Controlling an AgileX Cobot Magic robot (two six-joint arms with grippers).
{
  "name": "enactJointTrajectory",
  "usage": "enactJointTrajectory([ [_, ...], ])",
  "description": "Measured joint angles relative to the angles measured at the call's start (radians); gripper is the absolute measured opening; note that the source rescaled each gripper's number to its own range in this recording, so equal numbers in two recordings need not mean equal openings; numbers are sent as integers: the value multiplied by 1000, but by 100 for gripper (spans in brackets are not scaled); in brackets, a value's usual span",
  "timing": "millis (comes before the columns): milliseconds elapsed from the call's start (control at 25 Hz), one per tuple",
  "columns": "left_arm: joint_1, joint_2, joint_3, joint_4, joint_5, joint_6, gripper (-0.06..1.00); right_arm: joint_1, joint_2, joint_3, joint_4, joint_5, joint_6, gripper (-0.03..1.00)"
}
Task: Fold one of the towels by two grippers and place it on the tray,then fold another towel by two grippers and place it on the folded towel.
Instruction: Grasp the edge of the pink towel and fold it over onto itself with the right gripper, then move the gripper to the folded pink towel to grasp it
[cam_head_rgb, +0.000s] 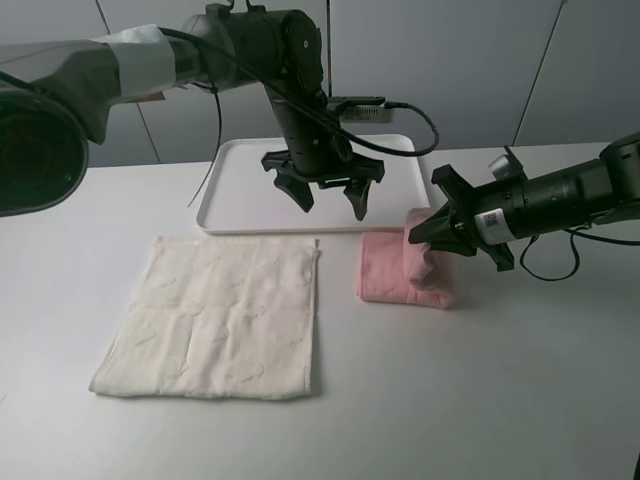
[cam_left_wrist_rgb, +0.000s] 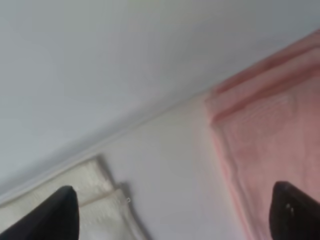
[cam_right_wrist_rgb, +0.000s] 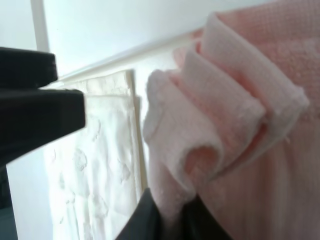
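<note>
Left fingers: the left fingers (cam_head_rgb: 303, 193) are spread wide apart and hold nothing. They hang in the air above the front edge of the tray.
Right fingers: the right fingers (cam_head_rgb: 428, 230) are pinched on the right end of the pink towel, and that end is bunched up and lifted a little.
Pink towel: the pink towel (cam_head_rgb: 390, 272) is folded small. It lies on the worktop just in front of the tray's right corner, not on the tray. The right wrist view shows its thick soft layers stacked at the lifted end.
Cream towel: the cream towel (cam_head_rgb: 215, 320) lies flat and spread out to the left of the pink towel. There is a thin gap of worktop between them. It has faint fold lines and a soft bumpy pattern.
Tray: the tray (cam_head_rgb: 240, 190) is white with a low rim. It sits behind both towels, close to their back edges.
Worktop: the worktop (cam_head_rgb: 480, 400) is smooth and pale grey-white. Soft shadows lie under the arms and the towels.
Arms: both arms are black. The left one has a band of grey tape (cam_head_rgb: 140, 55). Black cables (cam_head_rgb: 555, 245) hang by the right one.
Room: the wall (cam_head_rgb: 450, 60) behind is light grey, made of big panels with thin dark lines between them.
</note>
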Motion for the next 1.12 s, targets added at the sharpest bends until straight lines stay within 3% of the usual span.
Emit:
enactJointTrajectory([
  [80,4,-2,-13,-3,4,2,98,0,0,0,0,0,0,6],
  [160,4,-5,-25,-3,6,11,98,0,0,2,14,0,0,16],
  [320,4,-9,-30,-3,9,24,98,0,0,2,84,49,-29,49],
  [400,6,-10,-30,-3,10,31,98,0,0,2,114,96,-57,58],
  [600,28,-10,-30,-3,32,47,98,-7,-30,2,116,100,-102,62],
  [920,55,-10,-30,2,36,65,98,-95,-60,-7,-97,-38,-26,62],
  [1120,55,-10,-30,0,36,77,98,-95,-60,-7,-136,-94,-1,62],
])
